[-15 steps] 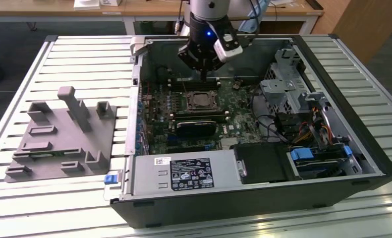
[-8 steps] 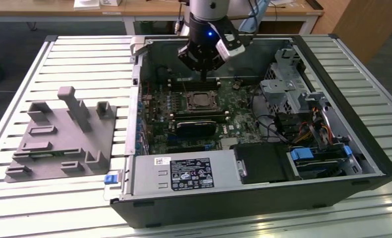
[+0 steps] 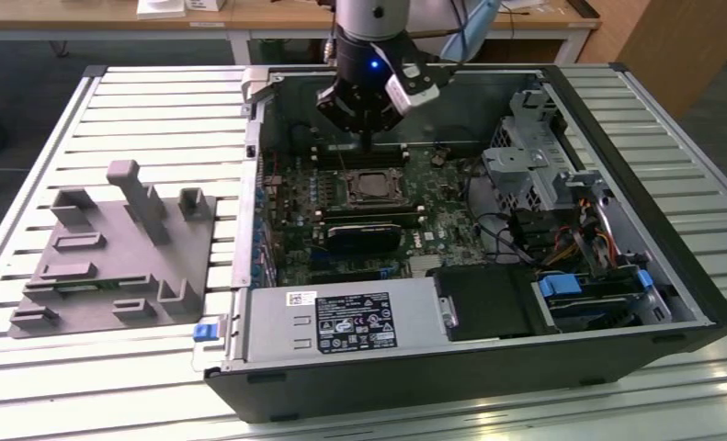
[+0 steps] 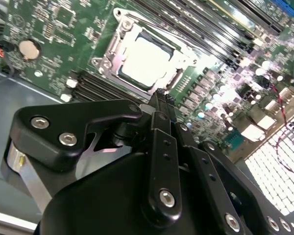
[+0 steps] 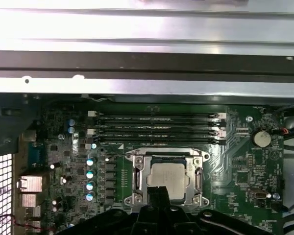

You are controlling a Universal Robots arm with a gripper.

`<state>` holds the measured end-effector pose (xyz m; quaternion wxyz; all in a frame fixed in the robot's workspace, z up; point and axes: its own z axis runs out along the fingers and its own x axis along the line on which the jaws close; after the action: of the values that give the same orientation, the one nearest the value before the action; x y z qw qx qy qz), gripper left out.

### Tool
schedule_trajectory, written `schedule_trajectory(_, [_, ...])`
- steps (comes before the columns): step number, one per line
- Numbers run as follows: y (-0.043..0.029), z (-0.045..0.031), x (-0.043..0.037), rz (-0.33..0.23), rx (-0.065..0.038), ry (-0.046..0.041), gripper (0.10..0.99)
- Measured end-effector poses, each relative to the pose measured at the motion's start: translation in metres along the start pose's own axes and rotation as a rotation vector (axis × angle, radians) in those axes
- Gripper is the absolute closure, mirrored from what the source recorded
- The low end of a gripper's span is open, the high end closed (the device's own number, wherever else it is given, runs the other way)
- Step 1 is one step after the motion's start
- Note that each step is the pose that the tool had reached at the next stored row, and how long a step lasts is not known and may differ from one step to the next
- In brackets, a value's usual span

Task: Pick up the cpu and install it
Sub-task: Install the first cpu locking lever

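The cpu is a small square chip with a dull silver top, lying flat inside the metal-framed socket of the green circuit board in the open computer case. Both wrist views show the cpu seated within the socket frame. My gripper hangs just above the board, behind the socket in the exterior view. Its black fingers are pressed together with nothing between them, their tips at the socket's edge, apart from the chip.
A grey block-studded tray lies on the slatted table at the exterior view's left. Memory sticks run beside the socket. A power supply, drive cage and cables crowd the case; its wall rises nearby.
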<state>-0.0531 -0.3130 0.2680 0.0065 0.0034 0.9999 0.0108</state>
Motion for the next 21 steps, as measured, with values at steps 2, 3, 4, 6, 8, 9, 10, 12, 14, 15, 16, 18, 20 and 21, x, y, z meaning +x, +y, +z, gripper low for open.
schedule_trajectory(2, [0.0,0.0003,0.0036,-0.001,0.0,0.0,0.98])
schedule_trajectory(3, [0.0,0.0004,0.0052,-0.001,0.0,0.0,0.98])
schedule_trajectory(4, [-0.0001,0.0006,0.0069,-0.002,0.0,0.0001,0.98])
schedule_trajectory(6, [-0.0001,0.0009,0.0102,-0.003,0.0,0.0,0.98])
schedule_trajectory(8, [-0.0001,0.0013,0.0138,-0.003,0.0,0.0,0.98])
schedule_trajectory(9, [-0.0002,0.0015,0.0156,-0.003,0.0,0.0001,0.98])
schedule_trajectory(10, [-0.0002,0.0017,0.0174,-0.003,0.0,0.0001,0.98])
schedule_trajectory(12, [-0.0002,0.0022,0.0203,-0.003,0.0,0.0,0.98])
schedule_trajectory(14, [-0.0002,0.0025,0.0232,-0.003,0.0,0.0001,0.98])
schedule_trajectory(15, [-0.0002,0.0027,0.0244,-0.003,0.0,0.0,0.98])
schedule_trajectory(16, [-0.0002,0.0029,0.0258,-0.003,0.0,0.0,0.98])
schedule_trajectory(18, [-0.0002,0.0034,0.0289,-0.003,0.0,0.0,0.98])
schedule_trajectory(20, [-0.0001,0.0038,0.0321,-0.003,0.0,0.0001,0.98])
schedule_trajectory(21, [-0.0001,0.004,0.034,-0.003,0.0,0.0001,0.98])
